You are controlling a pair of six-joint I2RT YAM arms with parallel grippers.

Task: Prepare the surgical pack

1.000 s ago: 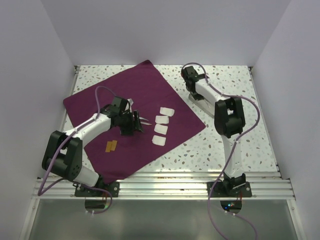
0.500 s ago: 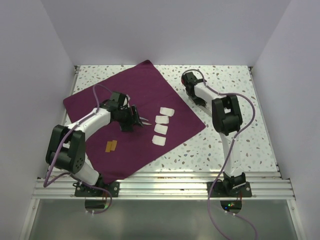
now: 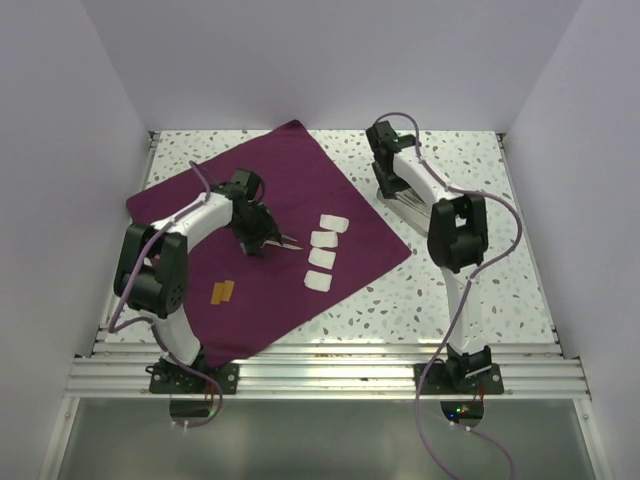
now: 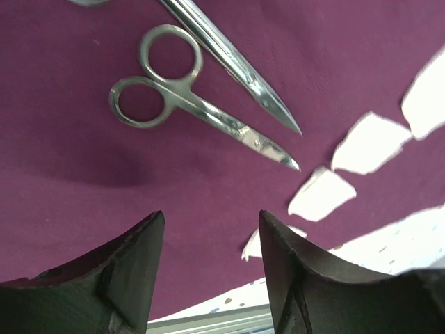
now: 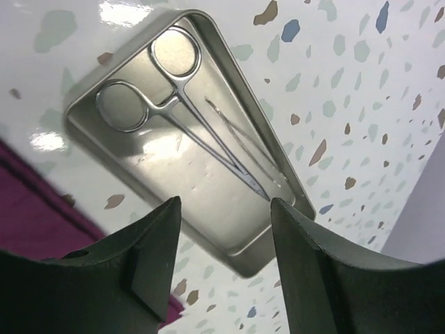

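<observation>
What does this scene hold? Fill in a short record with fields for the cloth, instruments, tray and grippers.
cloth: surgical pack spread flat on table
on cloth: scissors, four gauze pads
tray: metal tray off the cloth, forceps inside
left gripper: open, over scissors
right gripper: open, over tray

Forceps [image 5: 188,118] in metal tray [image 5: 182,203] on speckled table [image 5: 334,104]; scissors [image 4: 208,118] beside pointed instrument [image 4: 229,59]; white pads [image 3: 322,239].
</observation>
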